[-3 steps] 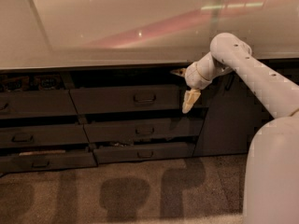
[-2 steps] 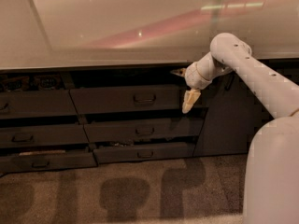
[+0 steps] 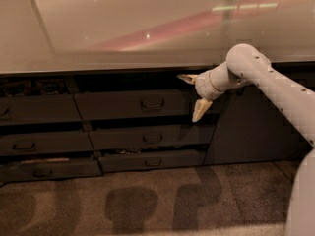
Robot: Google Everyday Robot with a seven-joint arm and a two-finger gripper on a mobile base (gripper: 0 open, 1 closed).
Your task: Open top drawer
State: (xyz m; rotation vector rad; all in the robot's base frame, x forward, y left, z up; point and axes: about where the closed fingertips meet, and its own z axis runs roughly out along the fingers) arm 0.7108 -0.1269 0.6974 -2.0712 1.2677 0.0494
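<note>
One spread hand (image 3: pixel 193 94) beside top drawer (image 3: pixel 113 105) — glossy countertop (image 3: pixel 123 33), speckled floor (image 3: pixel 147 205)

Smooth gripper (image 3: pixel 193 96) beside matt top drawer (image 3: pixel 129 106)

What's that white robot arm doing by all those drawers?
The robot's white arm reaches in from the right toward the dark drawers under the counter. Its pincer is at the right end of the top drawer, with its fingers spread open and holding nothing. It is off to the right of the drawer's small handle, not on it. More drawers sit below.
</note>
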